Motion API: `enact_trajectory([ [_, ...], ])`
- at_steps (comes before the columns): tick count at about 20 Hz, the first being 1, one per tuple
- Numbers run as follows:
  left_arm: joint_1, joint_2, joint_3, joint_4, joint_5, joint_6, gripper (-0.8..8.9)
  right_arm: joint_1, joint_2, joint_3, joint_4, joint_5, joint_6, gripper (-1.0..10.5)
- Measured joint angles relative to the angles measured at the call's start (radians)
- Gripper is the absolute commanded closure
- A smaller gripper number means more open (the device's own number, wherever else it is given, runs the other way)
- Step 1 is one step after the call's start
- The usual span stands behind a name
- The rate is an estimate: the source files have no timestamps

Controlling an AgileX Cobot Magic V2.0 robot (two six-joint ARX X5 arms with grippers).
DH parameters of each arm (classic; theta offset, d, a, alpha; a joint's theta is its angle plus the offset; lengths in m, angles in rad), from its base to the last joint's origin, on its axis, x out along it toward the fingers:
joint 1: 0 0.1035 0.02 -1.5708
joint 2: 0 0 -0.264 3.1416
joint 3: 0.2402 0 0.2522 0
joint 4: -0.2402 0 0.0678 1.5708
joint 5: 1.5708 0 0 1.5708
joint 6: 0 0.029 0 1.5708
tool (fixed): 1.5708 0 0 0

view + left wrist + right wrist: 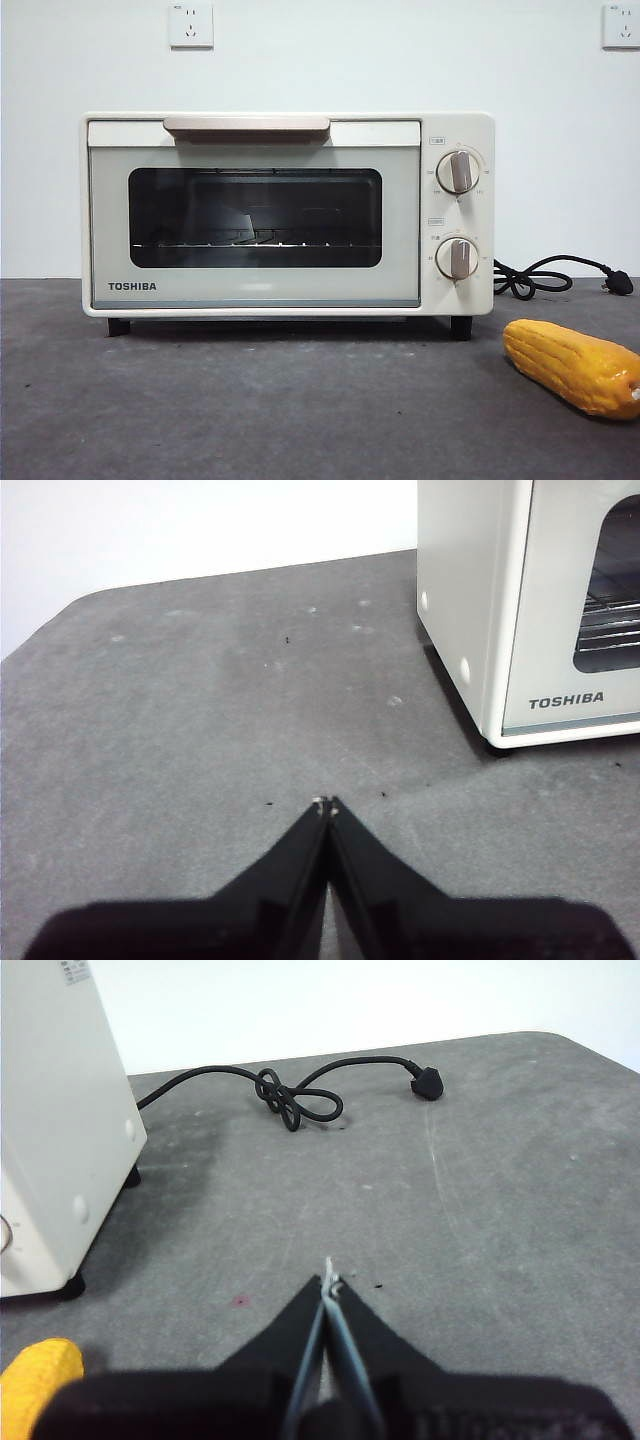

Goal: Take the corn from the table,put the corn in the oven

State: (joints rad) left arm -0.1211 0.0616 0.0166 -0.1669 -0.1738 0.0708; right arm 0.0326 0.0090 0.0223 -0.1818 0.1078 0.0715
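Note:
The cream-white TOSHIBA oven [287,213] stands on the dark grey table [250,400] with its door closed and its beige handle [246,125] at the top. The yellow-orange corn [572,366] lies on the table in front of the oven's right side, near the front view's right edge. In the right wrist view one end of the corn [36,1385] shows beside my right gripper [328,1282], which is shut and empty above bare table. My left gripper [324,804] is shut and empty, to the left of the oven [530,610]. Neither arm shows in the front view.
The oven's black cord [545,277] lies coiled behind its right side, plug [425,1086] loose on the table. Two wall sockets [191,25] sit on the white wall behind. The table's rounded far corners show in both wrist views.

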Motion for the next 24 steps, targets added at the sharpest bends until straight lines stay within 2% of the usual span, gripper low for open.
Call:
enact_trajectory([
  [12, 0.000, 0.000, 0.000, 0.000, 0.017, -0.032, 8.17, 0.000, 0.000, 0.000, 0.000, 0.000, 0.000, 9.5],
  [15, 0.000, 0.000, 0.000, 0.000, 0.044, -0.068, 8.17, 0.000, 0.000, 0.000, 0.000, -0.007, 0.005, 9.5],
  [24, 0.000, 0.000, 0.000, 0.011, 0.084, -0.306, 8.17, 0.000, 0.000, 0.000, -0.003, -0.030, 0.201, 9.5],
])
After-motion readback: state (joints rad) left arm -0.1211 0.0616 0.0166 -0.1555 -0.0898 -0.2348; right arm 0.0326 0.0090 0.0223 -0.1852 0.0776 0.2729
